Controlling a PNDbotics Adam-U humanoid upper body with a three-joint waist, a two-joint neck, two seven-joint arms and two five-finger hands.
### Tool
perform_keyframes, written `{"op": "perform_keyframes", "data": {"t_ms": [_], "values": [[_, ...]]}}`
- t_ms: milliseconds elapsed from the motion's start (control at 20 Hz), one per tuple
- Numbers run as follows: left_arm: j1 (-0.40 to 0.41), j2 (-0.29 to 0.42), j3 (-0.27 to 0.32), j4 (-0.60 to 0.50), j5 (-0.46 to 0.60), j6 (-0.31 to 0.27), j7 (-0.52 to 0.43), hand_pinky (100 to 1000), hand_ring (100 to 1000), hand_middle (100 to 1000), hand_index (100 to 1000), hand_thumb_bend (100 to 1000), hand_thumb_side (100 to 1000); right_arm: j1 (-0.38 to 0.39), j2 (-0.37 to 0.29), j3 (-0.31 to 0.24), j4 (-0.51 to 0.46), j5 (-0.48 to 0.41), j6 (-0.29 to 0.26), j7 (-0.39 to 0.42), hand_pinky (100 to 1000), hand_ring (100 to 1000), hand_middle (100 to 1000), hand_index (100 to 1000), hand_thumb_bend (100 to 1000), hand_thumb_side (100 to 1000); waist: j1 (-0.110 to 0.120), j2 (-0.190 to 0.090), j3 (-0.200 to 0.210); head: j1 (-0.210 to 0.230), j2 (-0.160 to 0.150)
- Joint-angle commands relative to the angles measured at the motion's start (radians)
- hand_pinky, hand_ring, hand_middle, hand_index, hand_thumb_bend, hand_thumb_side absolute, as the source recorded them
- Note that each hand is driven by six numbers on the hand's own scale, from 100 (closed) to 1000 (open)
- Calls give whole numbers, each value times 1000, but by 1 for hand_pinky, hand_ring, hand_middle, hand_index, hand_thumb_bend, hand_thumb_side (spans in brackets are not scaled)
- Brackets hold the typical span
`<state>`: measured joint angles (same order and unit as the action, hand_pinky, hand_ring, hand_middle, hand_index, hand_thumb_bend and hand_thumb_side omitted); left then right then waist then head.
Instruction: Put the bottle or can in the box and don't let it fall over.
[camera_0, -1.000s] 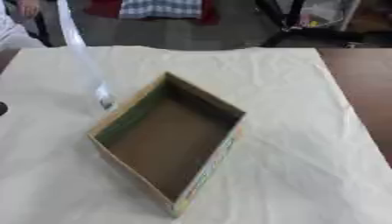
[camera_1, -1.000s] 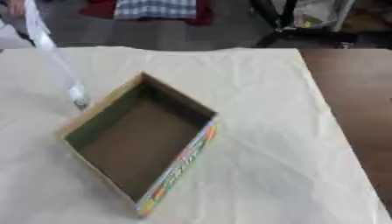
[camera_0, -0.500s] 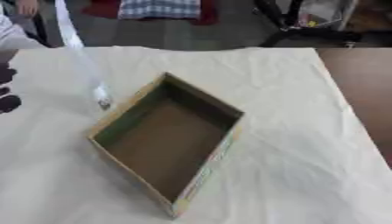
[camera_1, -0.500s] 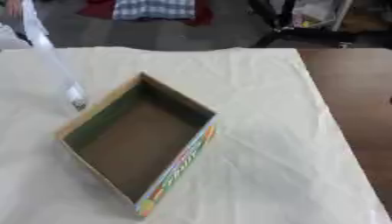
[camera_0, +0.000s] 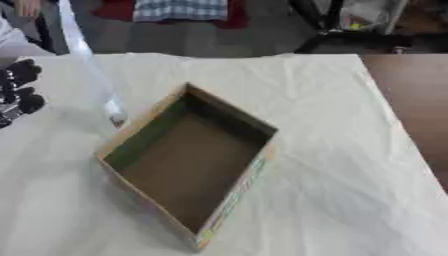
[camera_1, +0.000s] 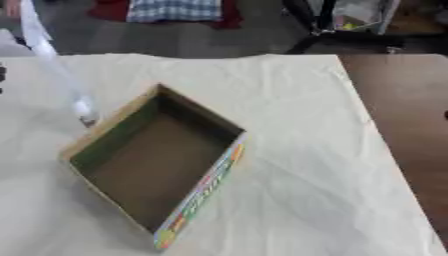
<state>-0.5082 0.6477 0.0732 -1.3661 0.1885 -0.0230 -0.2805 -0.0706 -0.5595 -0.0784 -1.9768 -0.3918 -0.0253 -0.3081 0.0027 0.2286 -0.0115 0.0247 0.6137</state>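
An open cardboard box sat on a table draped in a cream cloth, turned so that one corner pointed toward the robot and another away from it. Its inside was brown and empty, with a green inner wall on the left side and a colourful printed strip along its right outer wall.

Just beyond the box's left corner stood a long, thin, pale clear thing, leaning up and away toward the far left; its lower end sat close to the box's outer wall, touching or nearly so. Whether this was the bottle could not be told; it was blurred and see-through. It stood outside the box.

The left hand showed at the left edge of the left eye view, black, with rounded fingertips pointing inward over the cloth. It was apart from the clear thing, to its left, and held nothing. Its fingers were open, not curled.

Only a fingertip of the right hand showed, at the right edge of the right eye view
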Motion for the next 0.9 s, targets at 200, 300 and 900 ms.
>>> {"op": "perform_keyframes", "data": {"t_ms": [200,300,900], "values": [[-59,7,-9,16,-59,-19,-10,1000,1000,1000,847,1000,521,-20,-11,5,-23,-5,3,12,956,1000,1000,820,100,481,-2,-8,-6,8,-13],[-71,2,-12,27,-86,-23,1,1000,1000,1000,847,1000,528,-23,-11,7,-23,-6,3,16,956,1000,1000,820,100,480,-2,-6,-7,9,-16],[-121,-38,-31,110,-169,20,70,1000,1000,1000,830,1000,499,-31,0,17,-23,0,12,25,957,1000,1000,820,100,485,-7,7,-18,22,-26]]}}
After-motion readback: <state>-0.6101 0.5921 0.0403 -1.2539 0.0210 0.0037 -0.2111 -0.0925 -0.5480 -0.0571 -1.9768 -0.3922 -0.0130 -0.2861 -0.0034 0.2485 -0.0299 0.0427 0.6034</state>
